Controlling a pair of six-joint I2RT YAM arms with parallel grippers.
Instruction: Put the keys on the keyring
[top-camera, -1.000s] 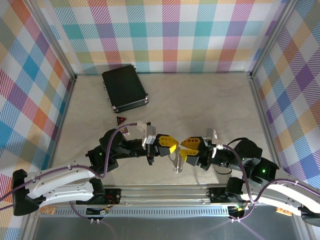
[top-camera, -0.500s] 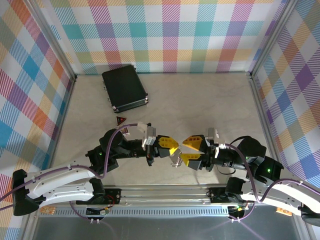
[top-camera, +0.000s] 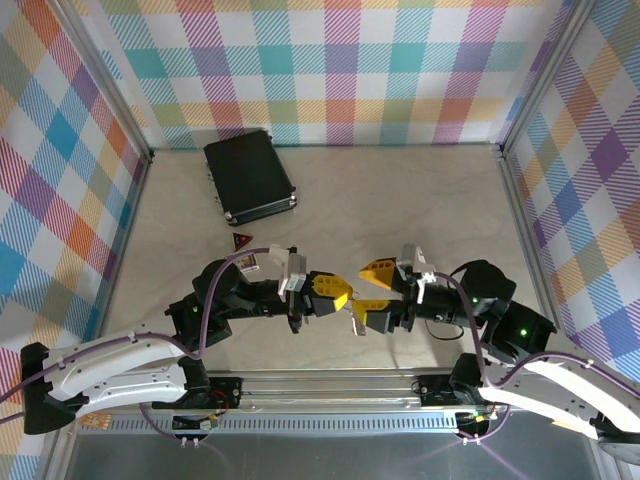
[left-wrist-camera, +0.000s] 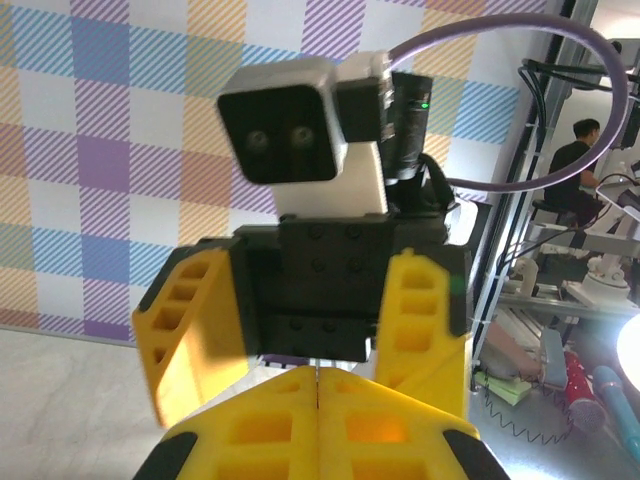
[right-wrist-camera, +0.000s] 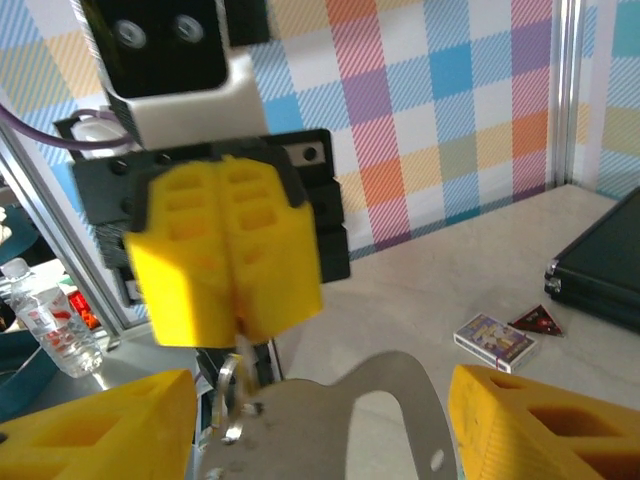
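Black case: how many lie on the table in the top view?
1. The black case lies closed at the far left of the table, near the back wall, far from both end effectors. Its near corner shows again in the right wrist view. The arms could hide something small.
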